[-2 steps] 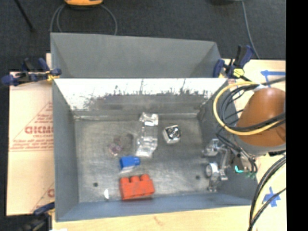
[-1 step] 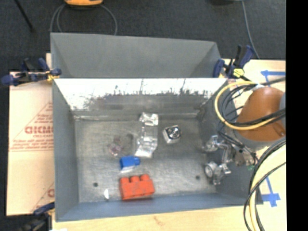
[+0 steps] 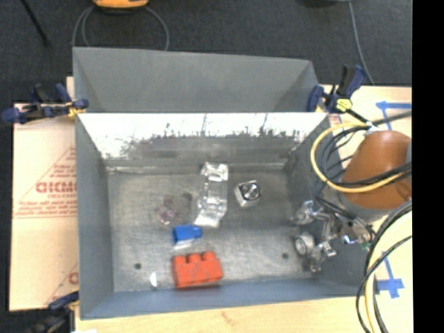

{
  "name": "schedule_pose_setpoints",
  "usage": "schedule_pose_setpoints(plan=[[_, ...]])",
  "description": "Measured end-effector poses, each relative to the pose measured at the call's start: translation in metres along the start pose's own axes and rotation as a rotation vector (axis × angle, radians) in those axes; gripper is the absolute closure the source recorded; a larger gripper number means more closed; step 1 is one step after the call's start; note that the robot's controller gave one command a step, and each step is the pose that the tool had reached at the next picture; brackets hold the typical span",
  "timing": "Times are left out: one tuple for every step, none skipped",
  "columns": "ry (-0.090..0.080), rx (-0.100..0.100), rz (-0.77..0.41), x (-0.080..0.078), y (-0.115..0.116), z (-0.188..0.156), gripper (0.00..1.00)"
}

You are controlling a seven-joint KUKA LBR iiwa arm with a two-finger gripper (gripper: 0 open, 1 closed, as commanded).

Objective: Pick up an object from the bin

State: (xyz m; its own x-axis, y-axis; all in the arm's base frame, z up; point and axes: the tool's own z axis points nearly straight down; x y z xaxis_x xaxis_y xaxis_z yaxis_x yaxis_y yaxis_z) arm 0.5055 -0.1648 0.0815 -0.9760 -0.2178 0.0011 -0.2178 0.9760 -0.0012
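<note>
**Claw at the bin's right wall**

On the scuffed grey bin (image 3: 135,186) floor lay a blue piece (image 3: 186,234), a red studded block (image 3: 198,269), clear plastic (image 3: 214,196) and a silvery cube (image 3: 248,193). The claw (image 3: 312,240) hung right of the cube, apart from it, and whether it was apart or together could not be told. Dark carpet (image 3: 208,19) lay behind.

You are looking at a grey metal bin (image 3: 263,245), its floor matt and scuffed, its back wall worn pale. The red block (image 3: 198,269) and small blue piece (image 3: 186,234) look like matt plastic, and the clear piece (image 3: 214,194) like glossy plastic. The small silvery object (image 3: 248,193) glints like metal, as does the gripper (image 3: 312,240).
</note>
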Motion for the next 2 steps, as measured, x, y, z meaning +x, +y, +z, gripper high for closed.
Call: schedule_pose_setpoints(plan=[[-0.002, 0.001, -0.003, -0.001, 0.0, -0.001, 1.0], [-0.011, 0.005, -0.105, -0.017, 0.028, -0.123, 1.0]])
